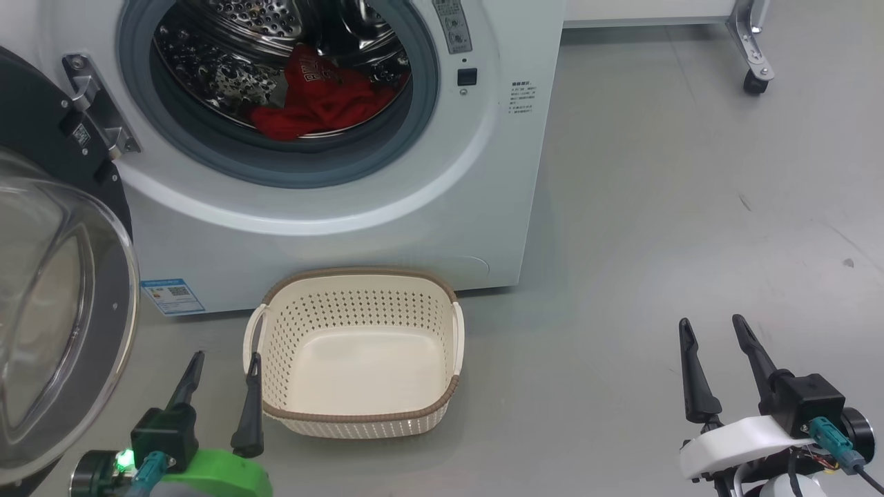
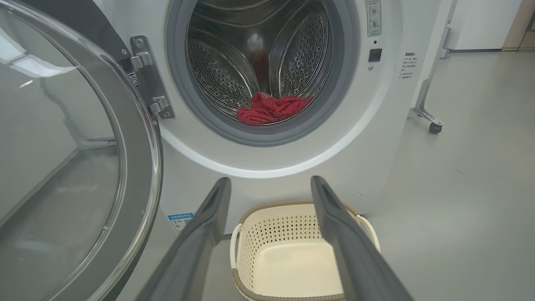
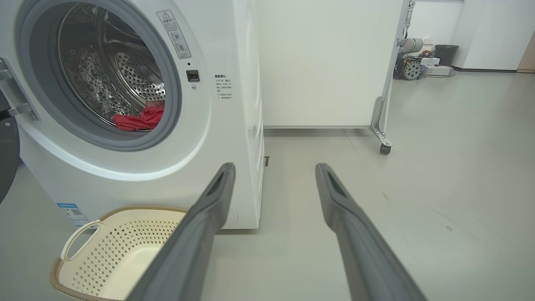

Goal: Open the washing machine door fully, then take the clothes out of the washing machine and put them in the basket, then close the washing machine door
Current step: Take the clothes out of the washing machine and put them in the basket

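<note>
Already open wide: door (image 1: pixel 62 310). Not yet out: clothes (image 1: pixel 318 103), inside washer (image 1: pixel 414 228). Bare: basket (image 1: pixel 359 273). Apart, holding nothing: left gripper (image 1: pixel 227 357), right gripper (image 1: pixel 710 321).

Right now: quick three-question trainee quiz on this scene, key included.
1. True or false: the bright red fabric garment lies inside the steel drum of the white front-loading washing machine.
2. The cream plastic basket with the brown braided rim is: A) empty, on the floor before the machine; B) holding the garment; C) gripped by a handle.
3. Fill in: the left gripper and right gripper both stand ____, holding nothing.
Key: 1 true; 2 A; 3 open.
</note>
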Motion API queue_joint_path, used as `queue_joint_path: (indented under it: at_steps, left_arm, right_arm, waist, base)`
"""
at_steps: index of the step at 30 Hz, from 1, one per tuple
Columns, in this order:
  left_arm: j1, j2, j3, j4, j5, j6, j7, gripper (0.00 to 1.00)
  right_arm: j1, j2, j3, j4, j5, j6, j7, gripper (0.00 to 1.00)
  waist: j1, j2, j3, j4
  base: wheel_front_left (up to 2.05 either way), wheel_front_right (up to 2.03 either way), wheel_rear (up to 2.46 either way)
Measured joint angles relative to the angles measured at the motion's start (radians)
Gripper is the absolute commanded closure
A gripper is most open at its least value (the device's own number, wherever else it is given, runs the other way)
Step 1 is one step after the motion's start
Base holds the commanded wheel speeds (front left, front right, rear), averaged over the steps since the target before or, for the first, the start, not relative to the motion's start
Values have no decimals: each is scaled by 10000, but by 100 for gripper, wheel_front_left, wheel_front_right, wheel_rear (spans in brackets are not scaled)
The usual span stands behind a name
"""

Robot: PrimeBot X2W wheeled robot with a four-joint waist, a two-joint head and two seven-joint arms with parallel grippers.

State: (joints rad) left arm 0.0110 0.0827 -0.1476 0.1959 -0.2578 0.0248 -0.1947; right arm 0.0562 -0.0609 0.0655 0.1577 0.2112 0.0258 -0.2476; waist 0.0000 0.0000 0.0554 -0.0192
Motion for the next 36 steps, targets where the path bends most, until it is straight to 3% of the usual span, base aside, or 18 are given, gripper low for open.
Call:
queue_joint_path:
  at_steps: [18, 36]
  left_arm:
    - [1, 8, 15, -123, 35, 98, -2, 0]
    - [1, 6, -12, -130, 33, 138, -2, 0]
  right_arm:
    - [0, 29, -10, -4, 0, 75, 0, 0]
    - [-3, 46, -33, 10, 0, 84, 0, 0]
  waist:
    - [0, 0, 94, 6]
    - [0, 0, 61, 54]
  base:
    - [103, -103, 0]
    - [32, -32, 0]
